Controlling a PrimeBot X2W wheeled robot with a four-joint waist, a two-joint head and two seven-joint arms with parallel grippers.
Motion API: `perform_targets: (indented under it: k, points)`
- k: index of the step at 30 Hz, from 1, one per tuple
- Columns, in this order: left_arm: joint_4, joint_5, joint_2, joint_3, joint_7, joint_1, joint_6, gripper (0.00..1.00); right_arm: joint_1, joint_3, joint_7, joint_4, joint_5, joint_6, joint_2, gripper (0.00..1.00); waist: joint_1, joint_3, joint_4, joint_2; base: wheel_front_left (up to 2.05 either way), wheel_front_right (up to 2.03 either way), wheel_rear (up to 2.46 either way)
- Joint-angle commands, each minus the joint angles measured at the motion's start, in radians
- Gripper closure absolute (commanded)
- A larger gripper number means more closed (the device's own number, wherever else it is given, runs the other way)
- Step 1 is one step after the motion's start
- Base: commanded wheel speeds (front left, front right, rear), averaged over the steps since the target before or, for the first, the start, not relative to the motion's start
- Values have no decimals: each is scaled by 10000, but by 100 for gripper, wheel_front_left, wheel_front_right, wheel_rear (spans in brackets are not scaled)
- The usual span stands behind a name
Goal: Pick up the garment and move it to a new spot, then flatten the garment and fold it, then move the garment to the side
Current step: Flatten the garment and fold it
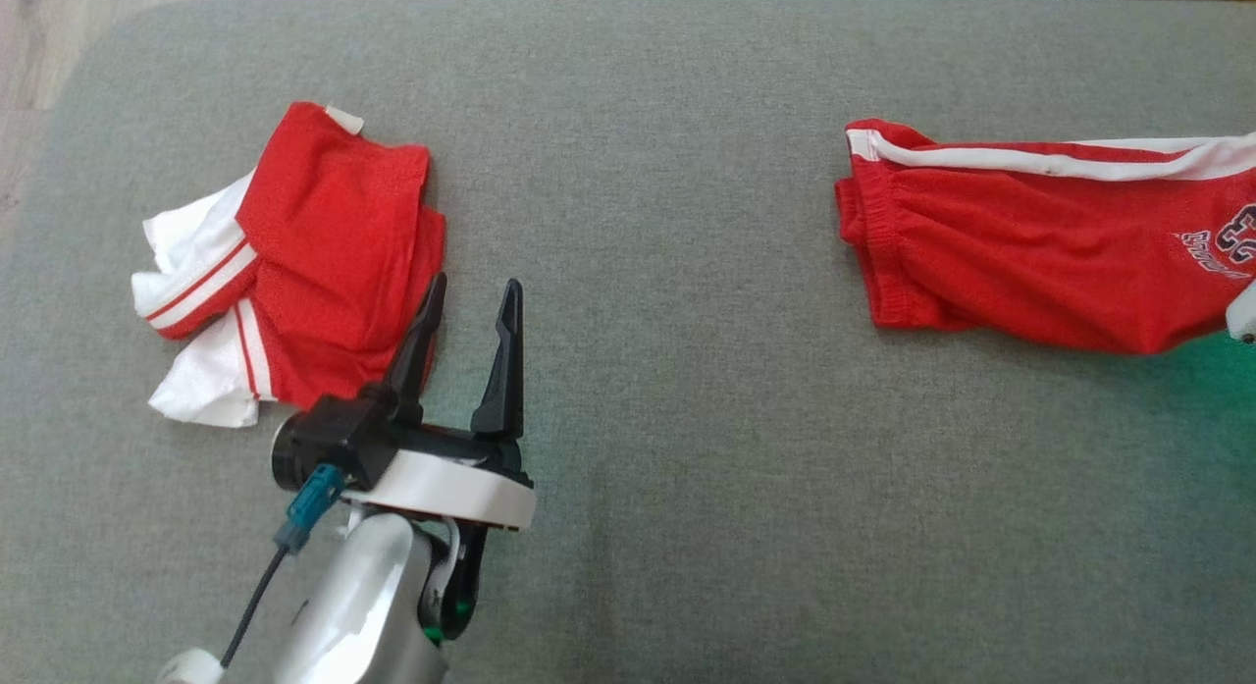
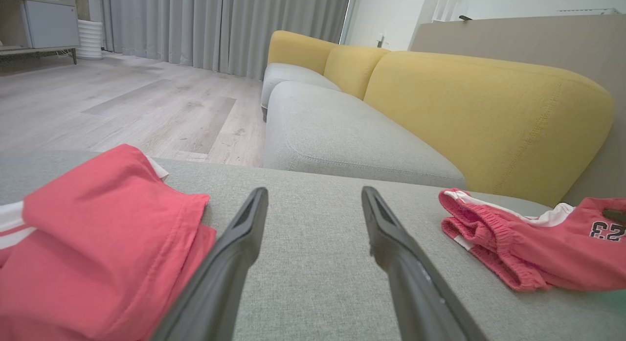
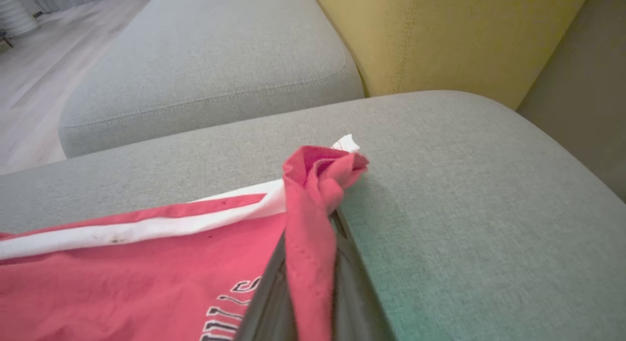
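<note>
Left gripper (image 1: 474,289), fingers spread and empty, hovers over the grey cushion (image 1: 687,448). Wooden floor (image 2: 122,101) and a yellow sofa back (image 2: 489,116) lie beyond. Red shorts (image 1: 1030,262) lie at its 2 o'clock, well apart, one end pinched in the right gripper (image 3: 313,292). At 10 o'clock, a folded red garment (image 1: 334,242) lies just beside its finger. Bare cushion stretches between the garments.

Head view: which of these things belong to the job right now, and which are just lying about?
In the job: red shorts, pinched at one end by the shut right pincer; grey cushion they lie on.
Lying about: folded red-and-white garment, with the open left pincer beside it; yellow sofa back.
</note>
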Motion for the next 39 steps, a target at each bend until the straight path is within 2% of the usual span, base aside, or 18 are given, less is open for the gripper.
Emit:
perform_targets:
  k: [1,9,13,18,24,25,28,39]
  points:
    - [-269,73,89,372,-95,-167,-3,0,-108,113,-185,-335,-7,-9,-78,100,0,-14,11,-1,0,0,0]
    - [-227,47,89,358,-95,-135,24,0,-126,416,-528,-887,89,-9,401,100,0,-185,35,-1,0,0,0]
    - [-175,34,89,356,-95,-96,21,0,29,957,-627,-1656,458,-9,908,100,0,-339,33,-1,0,0,0]
    - [-133,16,89,356,-95,-71,22,0,244,1457,-709,-2406,979,-9,1210,100,0,-483,54,-1,0,0,0]
    - [-102,0,89,322,-95,10,21,0,713,2665,-571,-3643,1736,-9,1608,100,0,-658,195,-1,0,0,0]
    - [-92,3,89,317,-95,48,22,0,905,3115,-498,-4016,1970,-9,1664,100,0,-697,256,-1,0,0,0]
    - [-103,-5,89,292,-95,122,42,0,1175,3953,-294,-4383,2202,-9,1576,100,0,-732,380,-1,0,0,0]
    - [-131,-6,89,235,-95,152,93,0,1417,6163,391,-4375,2808,-9,1283,100,0,-703,500,-1,0,0,0]
